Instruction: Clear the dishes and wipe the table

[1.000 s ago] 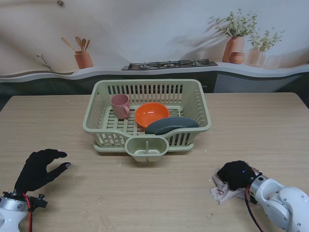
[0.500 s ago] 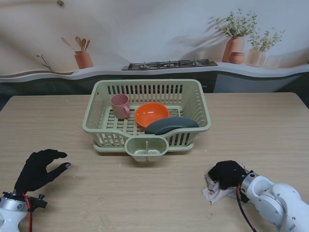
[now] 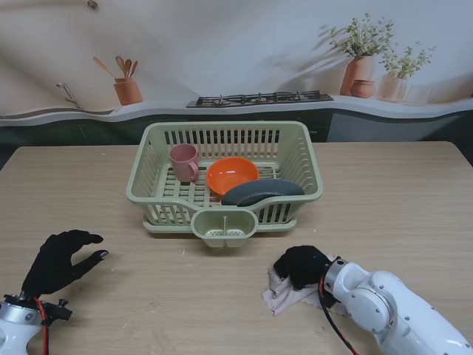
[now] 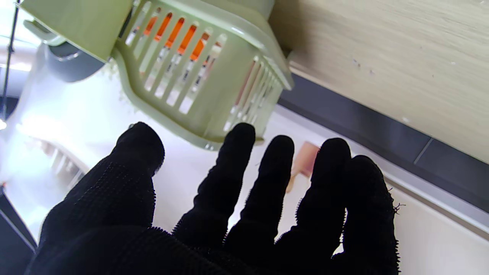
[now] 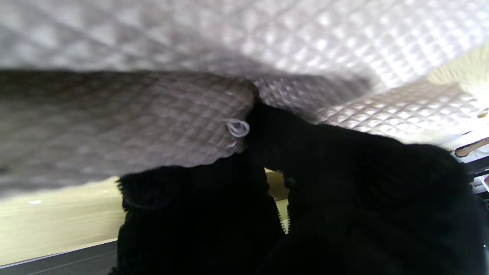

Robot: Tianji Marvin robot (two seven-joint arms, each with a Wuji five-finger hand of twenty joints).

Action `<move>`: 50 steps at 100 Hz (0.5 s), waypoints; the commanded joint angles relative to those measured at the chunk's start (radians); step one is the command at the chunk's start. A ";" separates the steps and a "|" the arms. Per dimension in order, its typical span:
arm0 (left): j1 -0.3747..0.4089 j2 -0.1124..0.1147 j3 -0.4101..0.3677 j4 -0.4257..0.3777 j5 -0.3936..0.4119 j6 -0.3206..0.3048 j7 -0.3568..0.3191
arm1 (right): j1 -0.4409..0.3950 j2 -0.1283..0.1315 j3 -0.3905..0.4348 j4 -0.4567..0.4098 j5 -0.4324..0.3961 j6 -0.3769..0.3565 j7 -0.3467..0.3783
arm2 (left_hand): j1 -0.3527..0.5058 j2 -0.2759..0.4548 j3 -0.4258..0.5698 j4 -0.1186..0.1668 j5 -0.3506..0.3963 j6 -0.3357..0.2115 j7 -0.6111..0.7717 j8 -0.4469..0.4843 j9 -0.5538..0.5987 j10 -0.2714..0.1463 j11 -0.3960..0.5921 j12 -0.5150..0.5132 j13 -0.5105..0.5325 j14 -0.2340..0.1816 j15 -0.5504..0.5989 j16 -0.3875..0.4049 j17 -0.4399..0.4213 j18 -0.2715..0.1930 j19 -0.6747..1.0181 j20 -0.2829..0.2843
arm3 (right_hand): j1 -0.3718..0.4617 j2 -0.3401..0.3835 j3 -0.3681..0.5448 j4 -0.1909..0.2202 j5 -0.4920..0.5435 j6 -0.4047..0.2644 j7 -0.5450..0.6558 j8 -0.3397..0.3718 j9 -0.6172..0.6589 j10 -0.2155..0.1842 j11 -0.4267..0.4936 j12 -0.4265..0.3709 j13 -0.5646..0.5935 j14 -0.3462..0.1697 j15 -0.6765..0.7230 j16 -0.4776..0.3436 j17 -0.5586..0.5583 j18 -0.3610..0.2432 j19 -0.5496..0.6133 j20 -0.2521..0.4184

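A green dish rack (image 3: pixel 307 159) stands at the table's middle and holds a pink cup (image 3: pixel 184 162), an orange bowl (image 3: pixel 232 174) and a dark grey plate (image 3: pixel 262 192). My right hand (image 3: pixel 301 265) is shut on a pale quilted cloth (image 3: pixel 284 293) pressed on the table, nearer to me than the rack. The cloth (image 5: pixel 126 114) fills the right wrist view around my black fingers (image 5: pixel 290 179). At the near left my left hand (image 3: pixel 59 259) hovers open and holds nothing. Past its spread fingers (image 4: pixel 237 179), the left wrist view shows the rack (image 4: pixel 214 76).
A small cutlery cup (image 3: pixel 224 225) hangs on the rack's near side. The wooden table (image 3: pixel 399 200) stretches to both sides. Behind it runs a counter with a stove (image 3: pixel 259 97), a utensil pot (image 3: pixel 127 90) and potted plants (image 3: pixel 362 66).
My right hand has dragged the cloth leftward across the table, from the near right toward the middle. The left hand has stayed in place.
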 commanded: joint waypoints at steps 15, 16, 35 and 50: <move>0.007 -0.001 -0.001 -0.008 -0.001 0.003 -0.006 | -0.043 -0.004 0.012 0.044 -0.034 -0.016 0.044 | 0.027 0.034 -0.024 0.025 0.038 0.009 -0.004 0.006 -0.017 0.028 -0.001 -0.021 -0.025 0.036 0.001 0.006 -0.015 -0.012 0.007 -0.008 | 0.052 0.017 -0.029 -0.028 -0.014 0.089 -0.076 -0.050 -0.012 -0.060 -0.189 -0.163 0.007 -0.014 0.035 0.008 -0.005 -0.173 0.006 0.002; 0.006 -0.001 -0.001 -0.008 -0.001 0.002 -0.006 | -0.046 -0.004 0.017 0.044 -0.037 -0.016 0.043 | 0.028 0.034 -0.023 0.025 0.038 0.008 -0.004 0.006 -0.017 0.027 -0.001 -0.021 -0.024 0.036 0.001 0.006 -0.015 -0.012 0.007 -0.008 | 0.052 0.017 -0.029 -0.028 -0.014 0.089 -0.076 -0.050 -0.012 -0.059 -0.189 -0.163 0.007 -0.014 0.035 0.007 -0.005 -0.173 0.006 0.002; 0.007 -0.001 -0.004 -0.006 0.008 -0.001 0.003 | -0.122 -0.002 0.135 0.037 -0.121 -0.064 0.009 | 0.028 0.036 -0.027 0.025 0.038 0.009 -0.004 0.006 -0.017 0.027 -0.002 -0.021 -0.024 0.035 0.002 0.006 -0.014 -0.009 0.006 -0.009 | 0.052 0.013 -0.026 -0.028 -0.009 0.089 -0.078 -0.050 -0.009 -0.058 -0.191 -0.164 0.010 -0.010 0.034 0.006 -0.005 -0.173 0.006 0.002; 0.007 -0.001 -0.004 -0.007 0.006 -0.003 0.000 | -0.178 0.000 0.234 0.029 -0.189 -0.093 -0.009 | 0.029 0.037 -0.029 0.026 0.037 0.008 -0.004 0.006 -0.017 0.028 -0.002 -0.021 -0.025 0.034 0.002 0.007 -0.016 -0.012 0.005 -0.010 | 0.052 0.012 -0.024 -0.028 -0.008 0.089 -0.079 -0.049 -0.008 -0.058 -0.192 -0.164 0.010 -0.010 0.034 0.005 -0.005 -0.173 0.006 0.001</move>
